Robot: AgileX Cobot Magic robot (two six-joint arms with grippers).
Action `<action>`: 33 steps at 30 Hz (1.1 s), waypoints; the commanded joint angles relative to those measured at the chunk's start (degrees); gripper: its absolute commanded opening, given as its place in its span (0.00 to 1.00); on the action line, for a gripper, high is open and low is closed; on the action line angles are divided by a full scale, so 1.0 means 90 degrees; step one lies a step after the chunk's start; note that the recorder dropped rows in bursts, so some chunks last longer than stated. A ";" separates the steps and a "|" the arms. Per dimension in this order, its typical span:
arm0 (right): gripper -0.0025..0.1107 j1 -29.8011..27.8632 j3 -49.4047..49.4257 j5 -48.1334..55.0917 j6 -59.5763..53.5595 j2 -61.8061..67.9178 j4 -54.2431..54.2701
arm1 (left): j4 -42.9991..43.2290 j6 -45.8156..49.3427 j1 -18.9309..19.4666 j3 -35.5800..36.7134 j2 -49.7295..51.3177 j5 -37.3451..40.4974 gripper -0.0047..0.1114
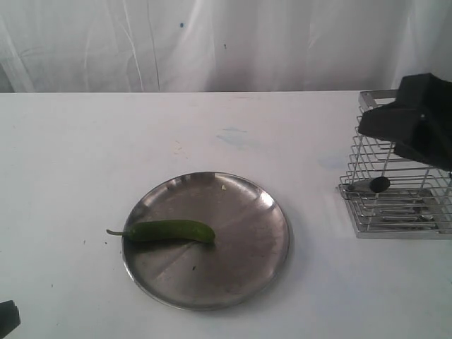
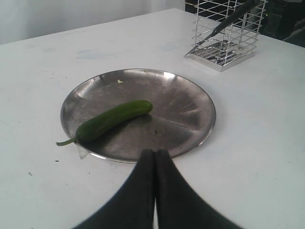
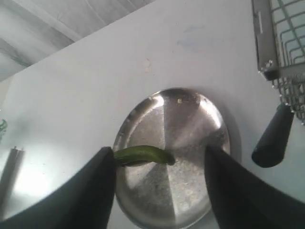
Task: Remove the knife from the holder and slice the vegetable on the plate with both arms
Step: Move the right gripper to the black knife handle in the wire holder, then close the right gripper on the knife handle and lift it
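The green vegetable lies on the left half of the round steel plate, its stem over the rim. The wire holder stands at the right, and the knife leans in it with its black handle poking up, away from the plate. My right arm hovers above the holder. The right gripper is open and empty, high above the holder, with the knife handle off to one side. My left gripper is shut on nothing, raised well away from the plate, at the front left.
The white table ends at a white curtain at the back. In the left wrist view the holder stands beyond the plate with the knife blade slanting inside it. A small metal piece lies at the table's edge.
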 commanded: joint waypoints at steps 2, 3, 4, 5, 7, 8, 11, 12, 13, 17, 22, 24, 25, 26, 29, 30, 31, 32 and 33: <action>0.49 0.0034 0.0227 -0.0507 -0.0903 0.0392 0.1680 | -0.0079 0.0008 -0.0012 0.0030 -0.0029 -0.0021 0.04; 0.49 0.0034 0.0282 -0.0597 -0.1171 0.0439 0.2135 | -0.0079 0.0008 -0.0012 0.0030 -0.0029 -0.0021 0.04; 0.49 0.0034 0.0350 -0.0684 -0.1473 0.0483 0.2580 | -0.0079 0.0008 -0.0012 0.0030 -0.0029 -0.0021 0.04; 0.49 0.0034 0.0422 -0.0773 -0.1842 0.0511 0.2978 | -0.0079 0.0008 -0.0012 0.0030 -0.0029 -0.0021 0.04; 0.49 0.0034 0.0582 -0.1016 -0.2259 0.0522 0.3295 | -0.0079 0.0008 -0.0012 0.0030 -0.0029 -0.0021 0.04; 0.49 0.0034 0.0663 -0.1149 -0.2259 0.0522 0.3295 | -0.0079 0.0008 -0.0012 0.0030 -0.0029 -0.0021 0.04; 0.49 0.0034 0.0818 -0.1355 -0.1921 0.0446 0.2633 | -0.0079 0.0008 -0.0012 0.0030 -0.0029 -0.0021 0.04; 0.49 0.0034 0.0846 -0.1365 -0.1546 0.0419 0.2216 | -0.0079 0.0008 -0.0012 0.0030 -0.0029 -0.0021 0.04; 0.49 0.0034 0.0844 -0.1353 -0.0925 0.0381 0.1525 | -0.0079 0.0008 -0.0012 0.0030 -0.0029 -0.0021 0.04; 0.49 0.0034 0.0844 -0.1023 0.1777 0.0064 -0.1376 | -0.0079 0.0008 -0.0012 0.0030 -0.0029 -0.0021 0.04; 0.49 0.0034 0.1081 -0.0392 0.3793 -0.0386 -0.2799 | -0.0079 0.0008 -0.0012 0.0030 -0.0029 -0.0021 0.04; 0.49 0.0034 0.1205 -0.0480 0.3807 -0.0499 -0.2705 | -0.0079 0.0008 -0.0012 0.0030 -0.0029 -0.0021 0.04; 0.49 0.0034 0.1284 -0.0575 0.3818 -0.0546 -0.2580 | -0.0079 0.0008 -0.0012 0.0030 -0.0029 -0.0021 0.04; 0.49 0.0034 0.1332 -0.0704 0.3832 -0.0550 -0.2498 | -0.0079 0.0008 -0.0012 0.0030 -0.0029 -0.0021 0.04; 0.49 0.0034 0.1449 -0.1112 0.3832 -0.0532 -0.2162 | -0.0079 0.0008 -0.0012 0.0030 -0.0029 -0.0021 0.04; 0.49 0.0034 0.1449 -0.1200 0.3832 -0.0473 -0.2162 | -0.0079 0.0008 -0.0012 0.0030 -0.0029 -0.0021 0.04; 0.49 0.0034 0.1449 -0.1315 0.3832 -0.0409 -0.2162 | -0.0079 0.0008 -0.0012 0.0030 -0.0029 -0.0021 0.04; 0.49 0.0034 0.1449 -0.1391 0.3832 -0.0336 -0.2147 | -0.0079 0.0008 -0.0012 0.0030 -0.0029 -0.0021 0.04; 0.49 0.0034 0.1449 -0.1476 0.3832 -0.0253 -0.2115 | -0.0079 0.0008 -0.0012 0.0030 -0.0029 -0.0021 0.04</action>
